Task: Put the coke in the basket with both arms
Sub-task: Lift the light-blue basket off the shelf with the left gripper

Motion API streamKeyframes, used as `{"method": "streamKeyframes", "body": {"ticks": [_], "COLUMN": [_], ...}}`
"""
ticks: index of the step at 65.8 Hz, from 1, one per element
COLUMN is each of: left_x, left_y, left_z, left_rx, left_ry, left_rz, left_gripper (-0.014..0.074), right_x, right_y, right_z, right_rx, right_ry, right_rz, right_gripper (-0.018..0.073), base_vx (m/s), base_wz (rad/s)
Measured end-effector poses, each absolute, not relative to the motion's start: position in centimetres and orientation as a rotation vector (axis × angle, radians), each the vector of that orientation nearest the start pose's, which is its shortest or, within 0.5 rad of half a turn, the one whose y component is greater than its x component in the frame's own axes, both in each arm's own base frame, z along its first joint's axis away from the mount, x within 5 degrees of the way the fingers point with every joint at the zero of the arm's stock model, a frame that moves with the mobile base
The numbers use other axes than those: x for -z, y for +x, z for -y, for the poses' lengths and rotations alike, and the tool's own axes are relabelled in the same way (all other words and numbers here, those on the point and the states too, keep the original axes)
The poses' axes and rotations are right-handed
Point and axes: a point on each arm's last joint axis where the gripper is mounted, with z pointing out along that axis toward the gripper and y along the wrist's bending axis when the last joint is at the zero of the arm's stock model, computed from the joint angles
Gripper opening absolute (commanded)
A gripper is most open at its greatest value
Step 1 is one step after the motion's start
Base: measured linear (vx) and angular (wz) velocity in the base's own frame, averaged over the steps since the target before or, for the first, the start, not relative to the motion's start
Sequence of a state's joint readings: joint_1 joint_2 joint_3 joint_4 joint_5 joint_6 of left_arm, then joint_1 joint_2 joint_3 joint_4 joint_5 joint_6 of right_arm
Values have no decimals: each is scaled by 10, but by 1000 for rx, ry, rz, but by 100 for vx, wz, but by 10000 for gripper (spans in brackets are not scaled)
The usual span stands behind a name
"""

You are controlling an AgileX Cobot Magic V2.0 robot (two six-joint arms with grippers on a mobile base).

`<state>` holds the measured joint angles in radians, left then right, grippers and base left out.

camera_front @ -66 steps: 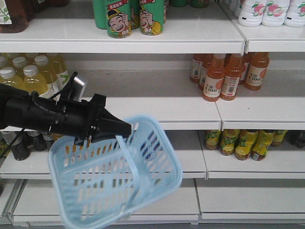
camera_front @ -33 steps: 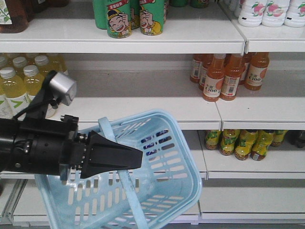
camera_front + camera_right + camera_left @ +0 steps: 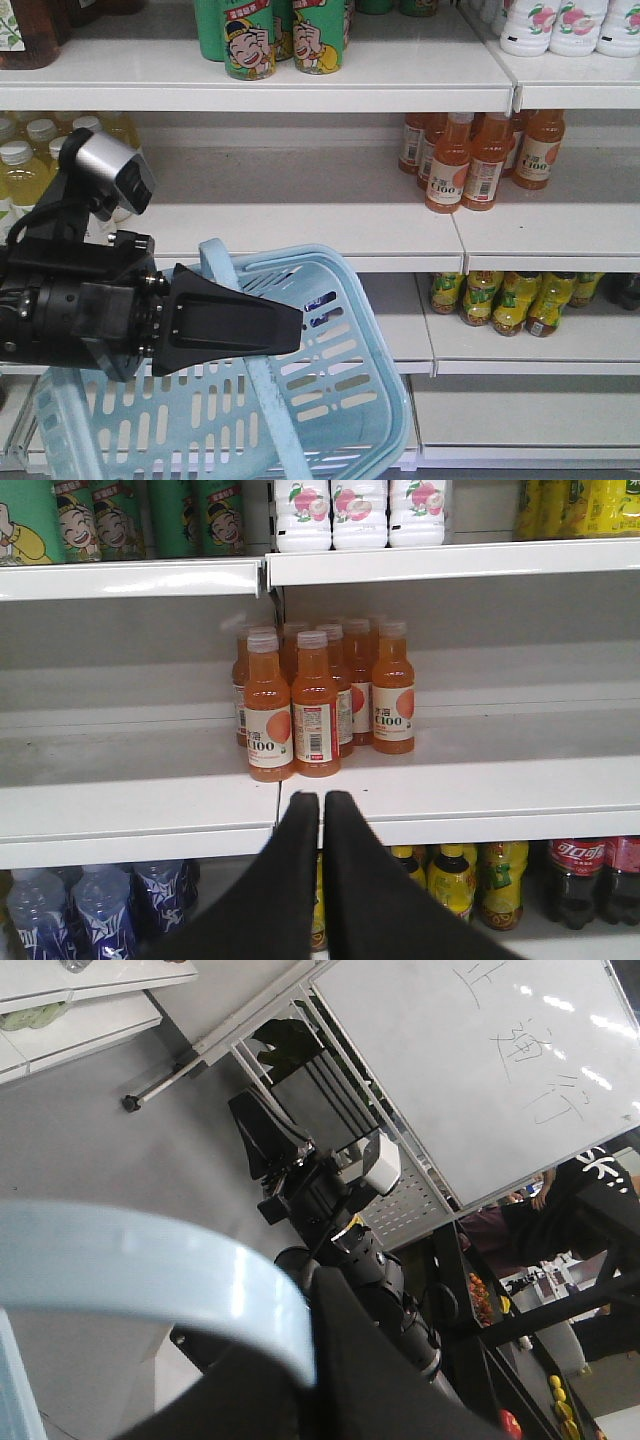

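Note:
My left gripper (image 3: pixel 292 328) is a black wedge, shut on the swing handle (image 3: pixel 262 392) of the light blue basket (image 3: pixel 345 400). The basket hangs tilted below it at the lower left. In the left wrist view the pale blue handle (image 3: pixel 150 1270) curves across and ends between the dark jaws of my left gripper (image 3: pixel 312 1345). My right gripper (image 3: pixel 321 800) is shut with nothing in it and points at the edge of the middle shelf. Coke bottles (image 3: pixel 575 875) with red labels stand on the lower shelf, down and to the right of that gripper.
Orange drink bottles (image 3: pixel 300 705) stand on the middle shelf (image 3: pixel 450 780) just above my right gripper. Yellow bottles (image 3: pixel 450 880) and blue bottles (image 3: pixel 100 905) fill the lower shelf. Green cans (image 3: pixel 250 40) stand on the top shelf. Another black arm (image 3: pixel 335 1200) shows before a whiteboard.
My left arm has moved toward the camera and lower, its tip a little further right. The basket swung from a tilt to the right down to the lower left.

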<state>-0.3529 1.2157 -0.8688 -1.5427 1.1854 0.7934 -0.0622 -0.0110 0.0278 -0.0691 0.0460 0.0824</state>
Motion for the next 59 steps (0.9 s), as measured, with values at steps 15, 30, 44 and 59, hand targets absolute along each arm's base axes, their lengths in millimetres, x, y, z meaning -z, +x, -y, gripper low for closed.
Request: {"method": "streamKeyframes", "body": {"ticks": [15, 30, 44, 59], "left_x": [-345, -340, -340, -340], "left_y": [174, 173, 173, 173], "left_z": [155, 154, 154, 154], "left_rx": [1776, 1719, 1713, 1713], "left_ry": [598, 652, 657, 657], "left_rz": [-2043, -2087, -2091, -2091], "left_gripper": [-7, -7, -7, -7], "right_x": [-200, -200, -200, -200], "right_y": [57, 57, 57, 57], "right_z": [4, 4, 4, 4], "right_rx": [41, 41, 41, 41], "right_ry": [61, 61, 61, 61], "right_rz": [-1545, -1545, -1545, -1545], "right_gripper": [-2, -2, -2, -2], "base_vx": [0, 0, 0, 0], "base_wz": [0, 0, 0, 0]}}
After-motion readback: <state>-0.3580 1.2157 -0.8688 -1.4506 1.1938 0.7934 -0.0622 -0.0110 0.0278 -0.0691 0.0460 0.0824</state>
